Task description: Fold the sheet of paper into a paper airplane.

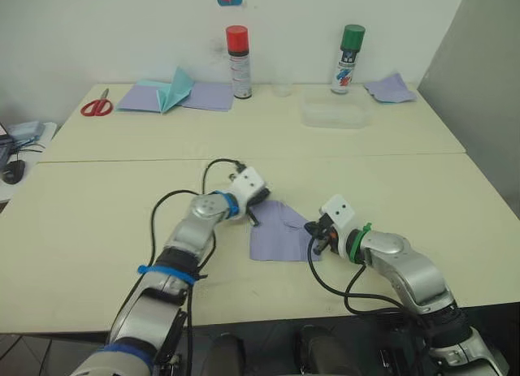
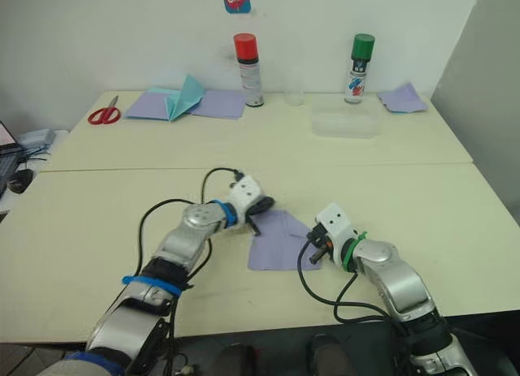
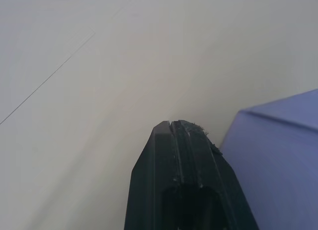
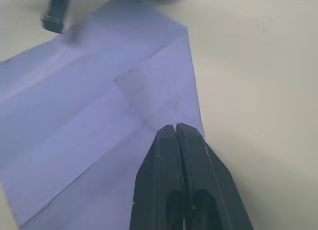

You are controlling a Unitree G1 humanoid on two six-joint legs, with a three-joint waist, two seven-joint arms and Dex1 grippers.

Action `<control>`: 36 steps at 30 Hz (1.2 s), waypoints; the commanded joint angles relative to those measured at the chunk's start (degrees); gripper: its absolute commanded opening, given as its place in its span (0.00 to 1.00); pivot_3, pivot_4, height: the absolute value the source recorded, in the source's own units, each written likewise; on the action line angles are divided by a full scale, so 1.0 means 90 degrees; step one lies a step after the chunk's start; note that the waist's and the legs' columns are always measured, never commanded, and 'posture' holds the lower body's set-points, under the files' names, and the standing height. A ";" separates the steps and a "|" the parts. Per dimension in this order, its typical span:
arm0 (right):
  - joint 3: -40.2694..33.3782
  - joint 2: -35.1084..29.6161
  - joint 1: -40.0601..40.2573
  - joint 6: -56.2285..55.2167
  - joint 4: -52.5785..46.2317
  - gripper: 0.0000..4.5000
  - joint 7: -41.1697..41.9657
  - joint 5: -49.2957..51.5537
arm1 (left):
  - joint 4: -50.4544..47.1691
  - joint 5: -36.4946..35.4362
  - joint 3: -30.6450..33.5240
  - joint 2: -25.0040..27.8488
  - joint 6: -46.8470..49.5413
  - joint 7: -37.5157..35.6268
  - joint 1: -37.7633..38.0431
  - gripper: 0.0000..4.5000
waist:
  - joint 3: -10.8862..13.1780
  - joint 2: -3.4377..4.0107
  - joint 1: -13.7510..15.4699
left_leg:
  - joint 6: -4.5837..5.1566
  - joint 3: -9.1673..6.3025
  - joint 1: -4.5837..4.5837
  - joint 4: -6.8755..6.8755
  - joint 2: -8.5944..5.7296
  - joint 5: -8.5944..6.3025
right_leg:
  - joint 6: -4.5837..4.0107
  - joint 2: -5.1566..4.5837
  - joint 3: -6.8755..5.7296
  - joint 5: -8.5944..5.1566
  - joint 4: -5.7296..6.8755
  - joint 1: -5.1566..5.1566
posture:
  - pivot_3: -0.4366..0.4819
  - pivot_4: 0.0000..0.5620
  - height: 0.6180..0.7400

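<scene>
While both arms reach in over the near table (image 1: 97, 230), the sheet of paper (image 1: 280, 234) lies flat on it between the two grippers, well back from the table's front edge. It is lavender, marked with crease lines, and one corner is turned over onto the sheet, as the right wrist view shows (image 4: 164, 86). The left gripper (image 1: 255, 219) sits at the sheet's upper left edge, its black fingers (image 3: 181, 155) pressed together with nothing between them, their tip just beside the paper's border on bare tabletop. The right gripper (image 1: 318, 244) rests at the sheet's right edge, near the lower corner; its fingers (image 4: 176, 160) are likewise closed tight against each other, tips down over the paper close to its folded edge, and whether they touch it cannot be told.

Farther back, across a seam, a second table (image 1: 268, 136) carries the rest. At its far left lie red-handled scissors (image 1: 97, 106). Next to them a teal paper plane (image 1: 173, 89) sits on wider lavender sheets (image 1: 203, 97). A spray can with a red cap (image 1: 238, 62) stands upright beside those sheets, and a spray can with a green cap (image 1: 348, 59) stands farther right. A clear plastic container (image 1: 335, 113) lies in front of the green-capped can, and a small rumpled lavender scrap (image 1: 391, 88) lies at the far right corner.
</scene>
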 commanded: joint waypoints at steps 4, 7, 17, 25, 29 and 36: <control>0.0149 0.0102 -0.0149 -0.0104 0.0359 0.01 0.0035 -0.0105 | -0.1409 -0.0543 0.0338 0.0129 0.0370 -0.0259 0.0440 0.00 | 0.0000 -0.0001 0.0028 | -0.0001 0.0008 -0.0008 0.0001 -0.0007 -0.0001 | 0.0001 -0.0018 0.0006 0.0000 -0.0009 -0.0001 | 0.48 0.27 1.00; 0.0210 0.0122 -0.0250 -0.0161 0.0448 0.01 0.0097 -0.0112 | -0.1768 -0.0670 0.0472 0.0188 0.0705 -0.0166 0.0685 0.00 | 0.0001 -0.0002 0.0020 | -0.0001 0.0009 -0.0008 0.0002 -0.0009 -0.0001 | 0.0001 -0.0024 0.0005 0.0001 -0.0009 -0.0001 | 0.48 0.27 1.00; 0.0295 0.0272 -0.0376 -0.0281 0.0649 0.00 0.0155 -0.0216 | -0.3040 -0.2733 0.1666 -0.0025 0.3086 -0.0142 0.1341 0.28 | 0.0003 -0.0005 -0.0010 | 0.0000 0.0000 -0.0003 0.0000 0.0002 0.0000 | 0.0000 -0.0023 -0.0003 0.0000 -0.0005 -0.0003 | 0.48 0.27 1.00; 0.0339 0.0312 -0.0331 -0.0258 0.0603 0.00 0.0229 -0.0257 | -0.3086 -0.2690 0.1257 0.0014 0.3248 -0.0109 0.1491 0.72 | 0.0004 -0.0006 -0.0009 | -0.0001 0.0005 -0.0003 0.0001 -0.0007 -0.0001 | -0.0001 -0.0023 0.0003 -0.0001 -0.0006 -0.0003 | 0.48 0.27 1.00; 0.0344 0.0356 -0.0321 -0.0240 0.0581 0.00 0.0201 -0.0273 | -0.2740 -0.2424 0.1010 -0.0049 0.2875 -0.0033 0.1425 0.72 | 0.0004 -0.0006 -0.0009 | -0.0001 0.0002 -0.0003 0.0000 -0.0004 -0.0001 | -0.0003 -0.0024 0.0003 -0.0002 -0.0006 -0.0004 | 0.48 0.27 1.00; 0.0302 0.0367 -0.0285 -0.0242 0.0539 0.00 0.0176 -0.0277 | -0.2766 -0.2267 0.0953 -0.0085 0.2288 -0.0066 0.1383 0.38 | 0.0007 -0.0012 -0.0010 | -0.0001 0.0004 -0.0004 -0.0003 -0.0001 -0.0001 | -0.0006 -0.0024 0.0005 -0.0003 -0.0006 -0.0008 | 0.48 0.27 1.00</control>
